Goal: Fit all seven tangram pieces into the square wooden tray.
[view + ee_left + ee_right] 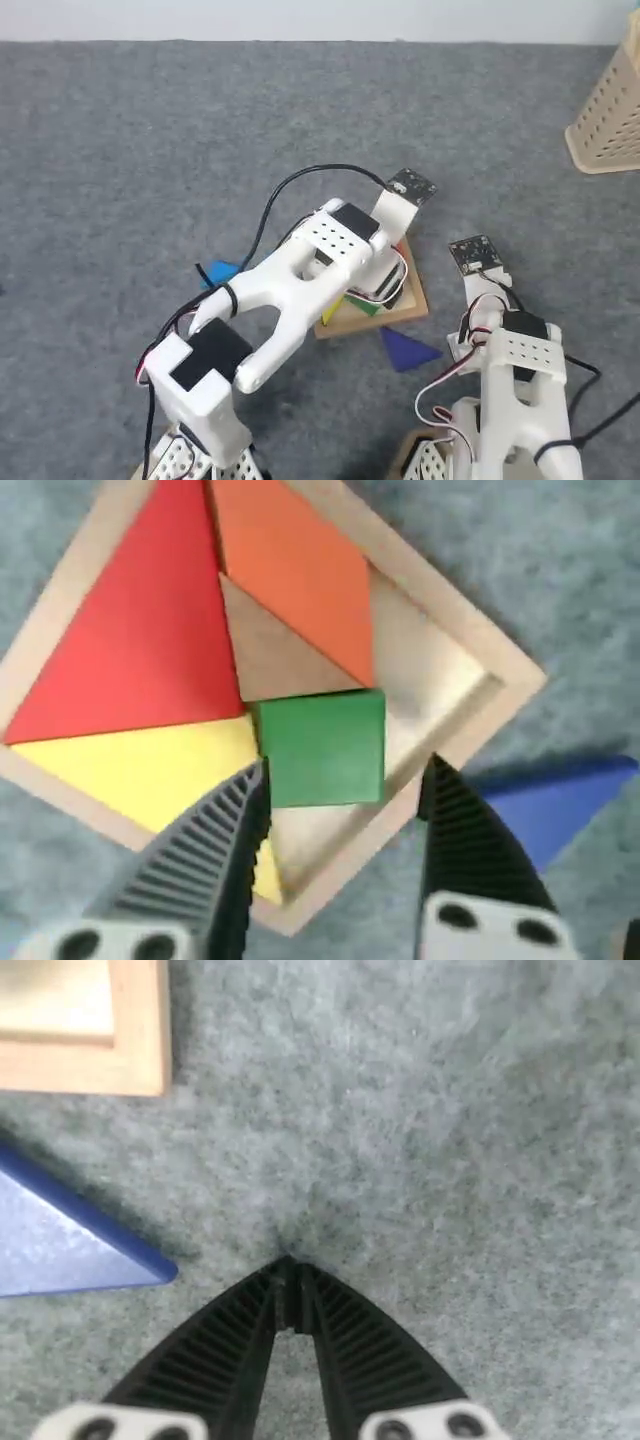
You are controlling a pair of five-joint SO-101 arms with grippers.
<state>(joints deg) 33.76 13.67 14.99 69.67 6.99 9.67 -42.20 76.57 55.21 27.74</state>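
5 of 7 pcs are in the tray (460, 622), incl. the green square (322, 748). Out on the bench (150, 150): light blue piece (218, 271) & dark blue triangle (405, 348). Left jaws apart over the green square; right jaws together by the dark blue triangle.

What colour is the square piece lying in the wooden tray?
Green. The square piece shows best in the left wrist view.

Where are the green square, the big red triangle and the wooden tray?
green square (322, 748), left wrist view, middle of its top face.
red triangle (135, 640), left wrist view, middle of its top face.
wooden tray (455, 613), left wrist view, on its raised rim.
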